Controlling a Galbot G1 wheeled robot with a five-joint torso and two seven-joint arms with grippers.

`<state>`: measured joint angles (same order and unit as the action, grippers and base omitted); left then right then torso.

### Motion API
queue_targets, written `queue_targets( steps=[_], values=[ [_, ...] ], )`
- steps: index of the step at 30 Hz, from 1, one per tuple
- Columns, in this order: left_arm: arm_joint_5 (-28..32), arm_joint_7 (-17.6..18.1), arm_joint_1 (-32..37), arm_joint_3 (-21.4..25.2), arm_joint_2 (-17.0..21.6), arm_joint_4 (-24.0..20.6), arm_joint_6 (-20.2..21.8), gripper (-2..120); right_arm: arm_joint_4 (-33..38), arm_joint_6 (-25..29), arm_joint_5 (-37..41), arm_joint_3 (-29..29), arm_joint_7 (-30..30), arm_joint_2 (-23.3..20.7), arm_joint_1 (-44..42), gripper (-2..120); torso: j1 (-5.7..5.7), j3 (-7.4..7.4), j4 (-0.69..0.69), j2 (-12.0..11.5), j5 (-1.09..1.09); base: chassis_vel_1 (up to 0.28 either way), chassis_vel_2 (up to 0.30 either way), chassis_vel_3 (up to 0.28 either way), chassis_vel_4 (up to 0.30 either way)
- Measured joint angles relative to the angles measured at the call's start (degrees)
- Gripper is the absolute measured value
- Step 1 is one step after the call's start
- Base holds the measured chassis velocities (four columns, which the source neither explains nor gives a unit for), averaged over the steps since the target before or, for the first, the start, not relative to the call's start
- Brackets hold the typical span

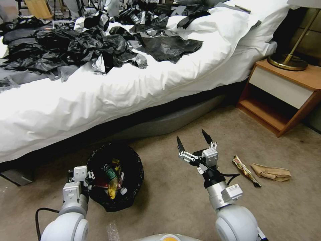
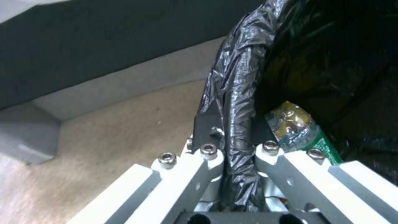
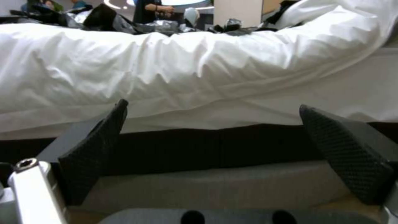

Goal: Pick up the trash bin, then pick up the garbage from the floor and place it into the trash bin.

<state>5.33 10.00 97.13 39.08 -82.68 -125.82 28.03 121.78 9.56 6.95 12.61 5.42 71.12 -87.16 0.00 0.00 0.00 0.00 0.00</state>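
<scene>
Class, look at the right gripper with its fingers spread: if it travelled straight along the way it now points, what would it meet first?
The right gripper, open and empty above the floor, points at the bed's side. It would probably first meet the hanging edge of the white duvet; nothing shows between, though depth is uncertain.

No text, brand or number can be read: print on the green bottle label (image 2: 327, 148) in the trash bin (image 1: 115, 176) and on the snack wrapper (image 1: 245, 170) is illegible.

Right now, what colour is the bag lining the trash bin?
Black, crinkled and glossy; the bag shows best in the left wrist view.
</scene>
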Motion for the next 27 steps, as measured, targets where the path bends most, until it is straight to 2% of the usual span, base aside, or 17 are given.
queue_targets(
  steps=[27],
  values=[
    [0.3, 0.18, -0.26, -0.06, -0.16, 0.16, -0.15, 1, -0.13, 0.14, 0.23, 0.63, 0.23, -0.09, 0.31, 100, 0.0, 0.0, -0.01, 0.0, 0.0, -0.104, -0.104, -0.11, -0.101]
  ],
)
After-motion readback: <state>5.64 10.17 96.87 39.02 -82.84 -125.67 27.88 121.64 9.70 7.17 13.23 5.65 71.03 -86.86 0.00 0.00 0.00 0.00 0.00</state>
